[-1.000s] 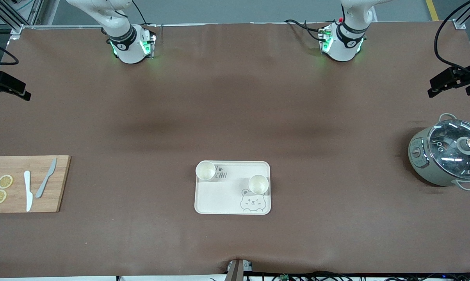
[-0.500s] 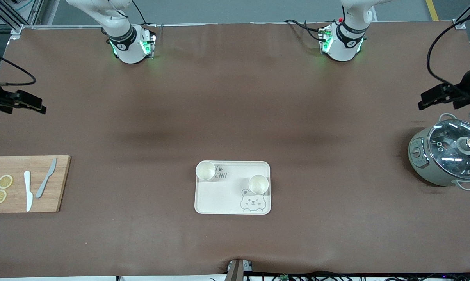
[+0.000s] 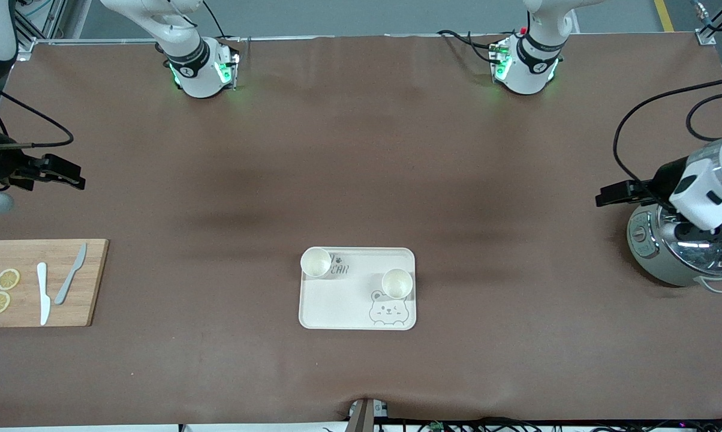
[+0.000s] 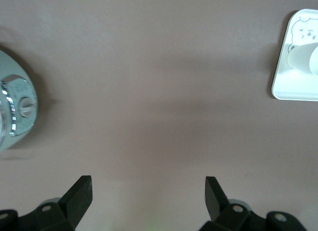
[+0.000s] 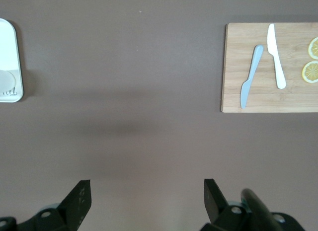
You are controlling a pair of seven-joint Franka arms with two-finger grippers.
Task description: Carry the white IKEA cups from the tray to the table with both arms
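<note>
Two white IKEA cups stand upright on the tray (image 3: 357, 312) at mid-table: one cup (image 3: 315, 262) in the corner toward the right arm's end, the other cup (image 3: 396, 282) nearer the front camera, just above the printed bear. Both look light, rigid and smooth, likely slippery, so a pinch across the rim and wall seems best. The left gripper (image 4: 148, 193) hangs over bare table (image 3: 361, 150) beside the cooker (image 3: 679, 252), jaws wide and empty. The right gripper (image 5: 147, 195) hangs over the table near the cutting board (image 3: 91, 282), jaws likewise wide, holding nothing.
</note>
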